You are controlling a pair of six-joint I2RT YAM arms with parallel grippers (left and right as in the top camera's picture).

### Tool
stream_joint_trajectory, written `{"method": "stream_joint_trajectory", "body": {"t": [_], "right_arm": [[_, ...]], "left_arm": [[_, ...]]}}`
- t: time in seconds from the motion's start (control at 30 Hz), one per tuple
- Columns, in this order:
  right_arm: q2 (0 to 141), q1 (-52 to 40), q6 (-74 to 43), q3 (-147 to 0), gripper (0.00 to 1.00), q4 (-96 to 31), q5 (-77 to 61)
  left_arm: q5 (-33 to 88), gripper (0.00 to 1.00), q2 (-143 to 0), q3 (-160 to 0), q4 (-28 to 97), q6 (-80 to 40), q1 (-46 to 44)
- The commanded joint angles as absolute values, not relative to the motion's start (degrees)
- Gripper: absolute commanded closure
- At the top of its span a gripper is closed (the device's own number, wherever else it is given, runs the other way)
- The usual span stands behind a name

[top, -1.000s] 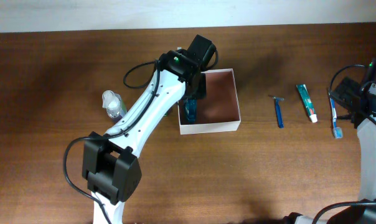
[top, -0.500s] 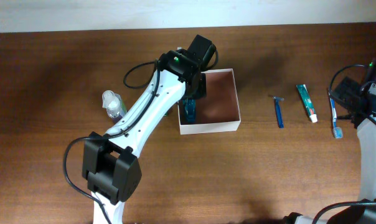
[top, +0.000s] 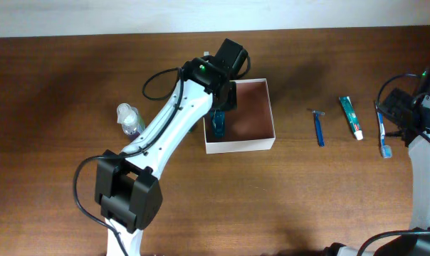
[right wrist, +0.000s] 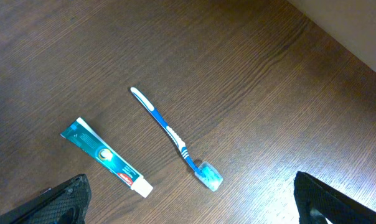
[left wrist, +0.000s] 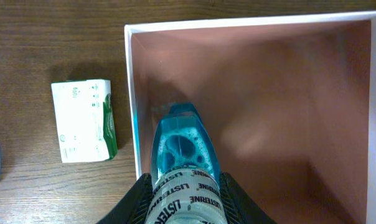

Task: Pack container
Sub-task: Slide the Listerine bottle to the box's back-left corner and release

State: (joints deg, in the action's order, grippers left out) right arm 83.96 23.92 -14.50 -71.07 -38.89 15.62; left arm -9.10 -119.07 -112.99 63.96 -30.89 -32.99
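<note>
Container (top: 252, 107), a square, shallow cardboard box with white outer walls, a reddish-brown inside and no lid, sits near the middle of the table (top: 51, 178). The left gripper (left wrist: 187, 208) pinches a blue mouthwash bottle (left wrist: 185, 152) just inside one wall. The right gripper (right wrist: 191, 199) hangs spread wide above a toothbrush (right wrist: 174, 138) and toothpaste (right wrist: 106, 158).

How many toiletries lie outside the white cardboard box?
5: clear bottle and green-white soap packet left of the box; blue razor, teal toothpaste tube, blue toothbrush to its right. The arm may hide others.
</note>
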Motion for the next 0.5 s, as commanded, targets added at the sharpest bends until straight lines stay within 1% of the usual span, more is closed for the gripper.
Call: {"method": "stream_joint_trajectory", "body": {"t": [0.0, 0.13, 0.47], "right_arm": [[84.07, 24.08, -14.15, -71.57, 0.01, -38.74, 16.78], [84.07, 24.08, -14.15, -71.57, 0.01, -38.74, 16.78], [84.07, 24.08, -14.15, -71.57, 0.02, -38.74, 16.78]], "left_arm": [[-12.27, 0.92, -119.28, -116.46, 63.37, -29.91, -32.84], [-14.61, 0.92, -119.28, -117.84, 61.89, -28.86, -32.84], [-15.03, 0.92, -119.28, -117.82, 58.5, -27.33, -31.68]]}}
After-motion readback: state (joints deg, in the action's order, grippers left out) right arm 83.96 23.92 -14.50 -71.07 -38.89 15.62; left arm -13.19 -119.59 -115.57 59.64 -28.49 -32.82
